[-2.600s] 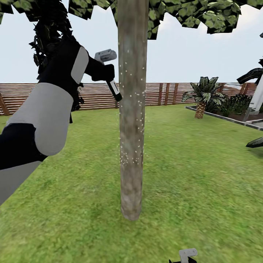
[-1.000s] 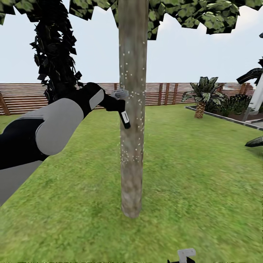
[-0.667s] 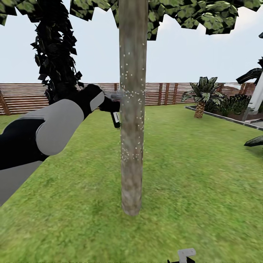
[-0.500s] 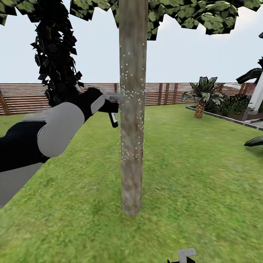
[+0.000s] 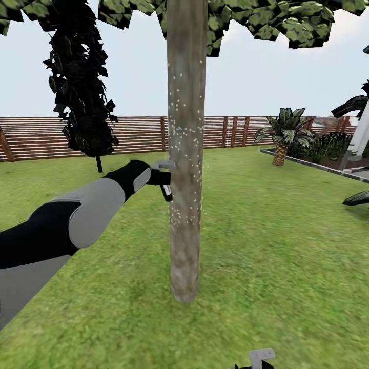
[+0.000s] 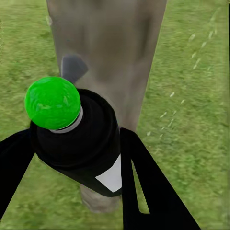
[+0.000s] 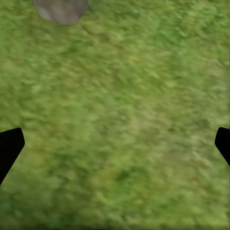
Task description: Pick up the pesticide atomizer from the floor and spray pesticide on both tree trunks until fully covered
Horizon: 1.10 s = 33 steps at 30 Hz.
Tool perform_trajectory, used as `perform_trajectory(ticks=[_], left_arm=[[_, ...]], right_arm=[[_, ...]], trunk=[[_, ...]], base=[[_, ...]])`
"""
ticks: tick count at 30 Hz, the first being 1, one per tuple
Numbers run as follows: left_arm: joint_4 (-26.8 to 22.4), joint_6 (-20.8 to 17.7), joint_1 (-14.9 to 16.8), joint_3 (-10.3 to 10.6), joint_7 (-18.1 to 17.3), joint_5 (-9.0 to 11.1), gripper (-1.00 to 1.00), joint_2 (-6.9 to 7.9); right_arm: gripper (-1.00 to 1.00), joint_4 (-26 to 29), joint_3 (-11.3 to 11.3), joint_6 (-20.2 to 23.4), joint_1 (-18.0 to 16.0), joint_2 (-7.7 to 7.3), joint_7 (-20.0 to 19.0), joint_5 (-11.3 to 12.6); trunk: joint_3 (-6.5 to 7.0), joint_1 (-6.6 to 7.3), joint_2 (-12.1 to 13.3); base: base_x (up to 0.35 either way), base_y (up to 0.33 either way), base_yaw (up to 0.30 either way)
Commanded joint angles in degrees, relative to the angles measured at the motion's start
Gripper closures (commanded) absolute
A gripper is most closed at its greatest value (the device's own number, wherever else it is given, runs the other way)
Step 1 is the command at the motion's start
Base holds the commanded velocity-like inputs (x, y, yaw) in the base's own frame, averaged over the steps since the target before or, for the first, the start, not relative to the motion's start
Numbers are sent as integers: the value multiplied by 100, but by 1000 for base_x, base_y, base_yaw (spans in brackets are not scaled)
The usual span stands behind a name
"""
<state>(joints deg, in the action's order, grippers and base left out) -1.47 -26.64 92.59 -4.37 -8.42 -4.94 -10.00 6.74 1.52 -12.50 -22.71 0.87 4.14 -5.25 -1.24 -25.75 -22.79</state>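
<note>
A tree trunk (image 5: 185, 154) of mottled grey-brown bark stands upright in the lawn straight ahead, under blocky green leaves (image 5: 266, 20). White pesticide specks (image 5: 180, 207) dot its upper and middle bark. My left gripper (image 5: 158, 177) is shut on the pesticide atomizer (image 5: 166, 190), held against the trunk's left side at mid-height, its green spray head (image 5: 164, 165) close to the bark. In the left wrist view the dark bottle (image 6: 81, 143) with a white label sits between my black fingers (image 6: 143, 177), the trunk (image 6: 112, 43) just beyond. My right gripper (image 7: 115, 143) hangs open over grass.
A dark cypress-like tree (image 5: 82, 92) stands behind my left arm. The brown slat fence (image 5: 46, 136) rings the lawn. A low palm plant (image 5: 283, 136) and a raised bed edge (image 5: 307, 165) lie at the right. Grass surrounds the trunk base (image 7: 61, 9).
My left arm has come down, carrying the atomizer from high on the trunk to mid-height along its left side. The right gripper has stayed put.
</note>
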Motion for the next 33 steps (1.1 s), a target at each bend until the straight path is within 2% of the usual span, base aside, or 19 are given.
perform_trajectory(ticks=[1, 7, 11, 14, 17, 19, 21, 22, 24, 27, 31, 33], left_arm=[[-11, 39, -16, -46, -18, -52, 100, 0], [-11, 570, -195, -46, -24, -44, 100, 0], [-36, 667, -211, -39, -317, -26, 100, 0], [-73, 686, -214, -61, -448, 189, 100, 0], [-31, 700, -225, -96, -498, 517, 100, 0], [-23, 702, -321, -102, -505, 562, 100, 0], [-19, 765, -499, -102, -509, 589, 100, 0], [-17, 957, -715, -101, -511, 601, 100, 0], [-14, 1139, -917, -100, -511, 605, 100, 0], [-12, 1246, -1181, -99, -516, 608, 100, 0], [-12, 1276, -1356, -99, -518, 608, 100, 0], [-13, 1347, -1566, -99, -518, 608, 100, 0]], right_arm=[[-100, -6, 11, -12, -6, 1, 40, -55], [-100, -21, -17, -14, -6, 1, 10, -7], [-100, -630, -23, -20, -6, 0, 5, -2], [-100, -826, -24, -17, -6, 1, -5, -9], [-100, -881, -27, -16, -6, 1, -2, -14], [-100, -887, -25, -16, -6, 1, -1, -17], [-100, -891, -26, -15, -6, 1, -1, -18], [-100, -894, -26, -15, -6, 1, -1, -19], [-100, -896, -25, -15, -6, 1, -1, -19], [-100, -894, -21, -15, -6, 1, -1, -20], [-100, -899, -20, -14, -6, 1, -1, -20], [-100, -901, -20, -13, -6, 1, -1, -20]], trunk=[[-13, -3, -13], [-13, -3, -13], [-13, -3, -13], [-13, -3, -13], [-13, -3, -13], [-13, -3, -13], [-13, -3, -13], [-13, -3, -13], [-13, -3, -13], [-13, -3, -13], [-13, -3, -13], [-13, -3, -13]], base=[[0, 0, 0], [0, 0, 0], [0, 0, 0], [0, 0, 0], [0, 0, 0], [0, 0, 0], [0, 0, 0], [0, 0, 0], [0, 0, 0], [0, 0, 0], [0, 0, 0], [0, 0, 0]])
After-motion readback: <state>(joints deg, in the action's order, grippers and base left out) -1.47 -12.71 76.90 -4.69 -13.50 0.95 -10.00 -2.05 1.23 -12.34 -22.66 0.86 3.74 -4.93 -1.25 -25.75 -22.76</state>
